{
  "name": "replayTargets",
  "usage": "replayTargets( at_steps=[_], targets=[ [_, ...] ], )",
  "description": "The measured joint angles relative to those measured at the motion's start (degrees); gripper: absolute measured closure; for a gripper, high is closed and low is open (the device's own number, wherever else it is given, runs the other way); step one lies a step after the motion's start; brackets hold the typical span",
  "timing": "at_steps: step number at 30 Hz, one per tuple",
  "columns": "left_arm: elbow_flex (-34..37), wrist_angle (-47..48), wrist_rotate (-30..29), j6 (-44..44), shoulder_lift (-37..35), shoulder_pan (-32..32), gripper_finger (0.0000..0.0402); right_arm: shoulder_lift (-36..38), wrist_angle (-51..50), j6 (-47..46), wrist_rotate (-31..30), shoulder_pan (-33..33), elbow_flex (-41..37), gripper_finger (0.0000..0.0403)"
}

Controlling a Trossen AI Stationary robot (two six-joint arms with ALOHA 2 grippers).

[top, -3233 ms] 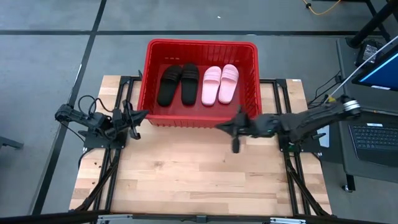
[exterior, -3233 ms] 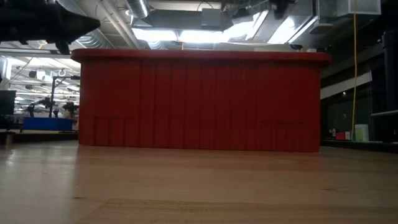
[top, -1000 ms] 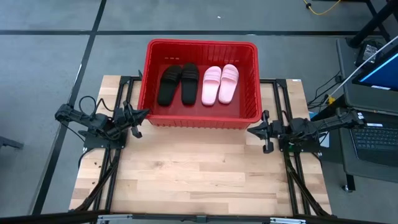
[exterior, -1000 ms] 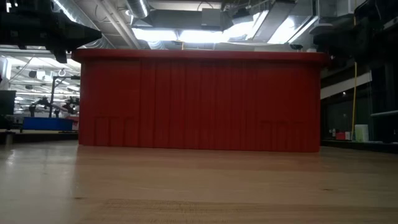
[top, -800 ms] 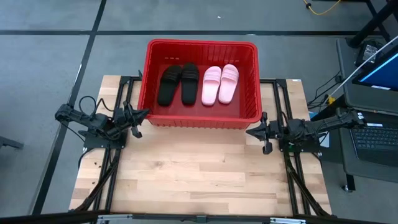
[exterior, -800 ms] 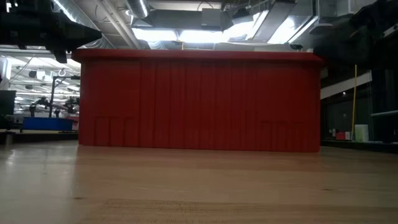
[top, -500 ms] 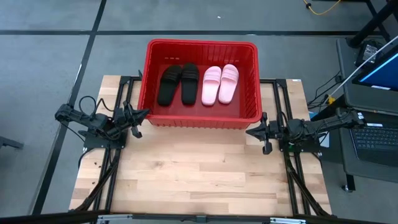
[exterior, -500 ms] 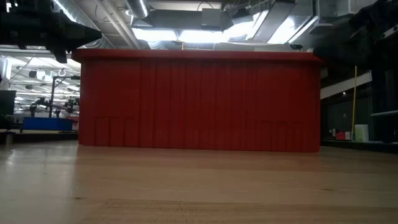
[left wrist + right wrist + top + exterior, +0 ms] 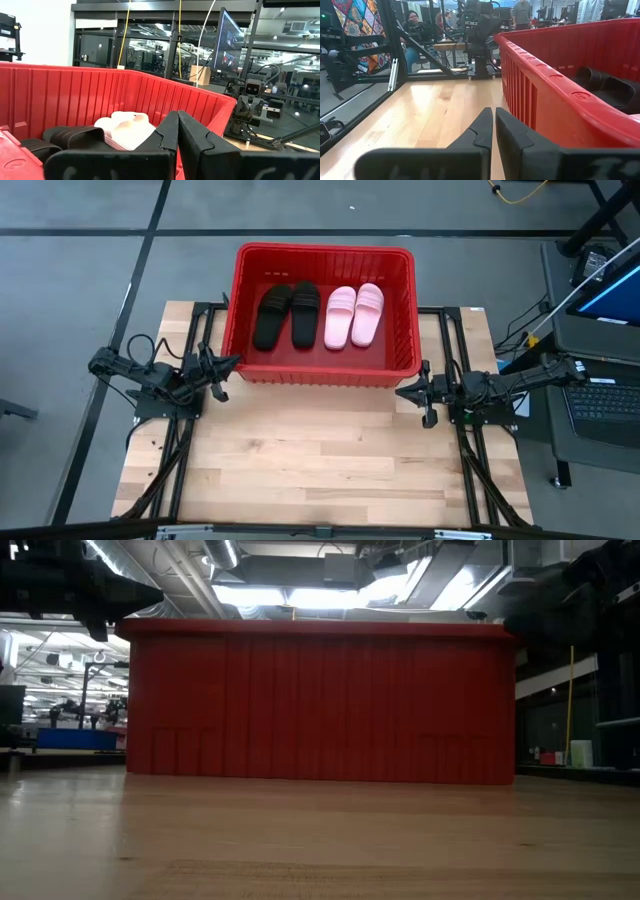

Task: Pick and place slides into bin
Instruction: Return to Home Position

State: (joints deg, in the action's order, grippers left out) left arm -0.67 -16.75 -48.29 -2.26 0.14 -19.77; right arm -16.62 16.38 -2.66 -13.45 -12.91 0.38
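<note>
The right arm has pulled back since the earlier high view. The right gripper [image 9: 405,390], which was reaching across in front of the bin [image 9: 325,250], is now sitting at the right side of the desk [image 9: 320,455], just off the bin's near right corner. Its fingers are pressing together. The left gripper [image 9: 232,362] is staying where it was, off the bin's near left corner, and its fingers are also pressing together.

All four slides are lying side by side inside the bin, the black slides [image 9: 288,315] on the left and the pink slides [image 9: 353,315] on the right. The bin is standing at the desk's far edge and overhanging it. Between its near wall and the desk's near edge, bare wood is running the full width, with both grippers keeping to the sides.
</note>
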Motion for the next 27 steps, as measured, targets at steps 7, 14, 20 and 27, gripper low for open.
replayTargets(
  at_steps=[7,14,20,27],
  targets=[
    [0.00,0.00,0.00,0.00,0.00,0.00,0.0400,0.00,-0.02,0.04,0.00,0.00,0.00,0.0385],
    [0.00,0.01,-0.01,0.00,0.00,0.00,0.0400,0.00,0.00,0.09,0.00,0.00,0.00,0.0389],
    [0.00,0.00,-0.02,0.00,0.00,0.00,0.0400,0.00,0.00,0.11,0.00,0.00,0.00,0.0389],
    [0.00,0.00,-0.02,0.00,0.00,0.00,0.0400,0.00,0.00,0.11,0.00,0.00,0.00,0.0391]
  ],
)
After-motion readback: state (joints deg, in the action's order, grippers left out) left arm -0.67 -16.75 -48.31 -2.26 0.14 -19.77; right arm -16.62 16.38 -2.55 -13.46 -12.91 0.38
